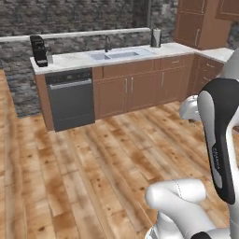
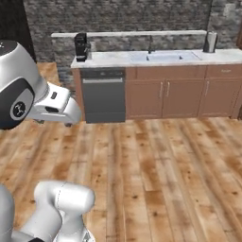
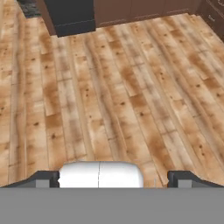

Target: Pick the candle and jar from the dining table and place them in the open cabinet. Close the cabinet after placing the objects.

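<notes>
Gripper (image 3: 113,178) spread wide, nothing between the 2 dark fingertips (image 3: 43,178), hanging over bare wooden floor (image 3: 131,96). Ahead: marble counter (image 1: 74,59) with sink (image 1: 114,54), dishwasher (image 1: 71,98), coffee machine (image 1: 39,50) (left end). Brown wall cabinet (image 1: 196,23) upper right, doors apparently closed. Candle and jar: whereabouts impossible to tell.

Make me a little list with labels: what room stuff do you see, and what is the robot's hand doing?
Floor: wooden planks
Counter: white marble top with a sink
Dishwasher: dark, under the counter
Coffee machine: black, at the counter's end
Lower cupboards: brown, doors shut
Gripper: open, holding nothing, above bare floor
</notes>
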Controlling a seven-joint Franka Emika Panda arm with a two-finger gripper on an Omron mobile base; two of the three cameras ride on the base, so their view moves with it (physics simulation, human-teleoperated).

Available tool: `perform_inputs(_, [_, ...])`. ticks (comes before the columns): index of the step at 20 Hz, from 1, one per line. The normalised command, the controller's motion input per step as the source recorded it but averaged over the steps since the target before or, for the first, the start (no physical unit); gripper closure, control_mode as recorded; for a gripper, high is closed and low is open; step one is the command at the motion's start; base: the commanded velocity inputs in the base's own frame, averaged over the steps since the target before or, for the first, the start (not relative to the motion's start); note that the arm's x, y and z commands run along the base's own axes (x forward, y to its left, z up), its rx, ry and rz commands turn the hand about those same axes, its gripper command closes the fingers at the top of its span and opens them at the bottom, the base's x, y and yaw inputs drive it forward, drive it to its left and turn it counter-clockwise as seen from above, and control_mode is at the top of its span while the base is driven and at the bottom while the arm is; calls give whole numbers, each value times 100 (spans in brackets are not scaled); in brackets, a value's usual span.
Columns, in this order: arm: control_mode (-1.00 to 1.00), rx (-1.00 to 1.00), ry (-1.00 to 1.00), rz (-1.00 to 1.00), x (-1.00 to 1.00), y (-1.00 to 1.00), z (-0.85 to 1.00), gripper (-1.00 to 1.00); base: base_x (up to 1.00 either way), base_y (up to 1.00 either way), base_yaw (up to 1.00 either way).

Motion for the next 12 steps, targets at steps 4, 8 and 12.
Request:
perform_inputs(4, [100, 0, 0, 0, 0, 0, 0, -100, 53, 100, 20])
perform_inputs(8, [100, 0, 0, 0, 0, 0, 0, -100, 74, 100, 9])
perform_inputs(12, [100, 0, 0, 0, 0, 0, 0, -100, 88, 100, 2])
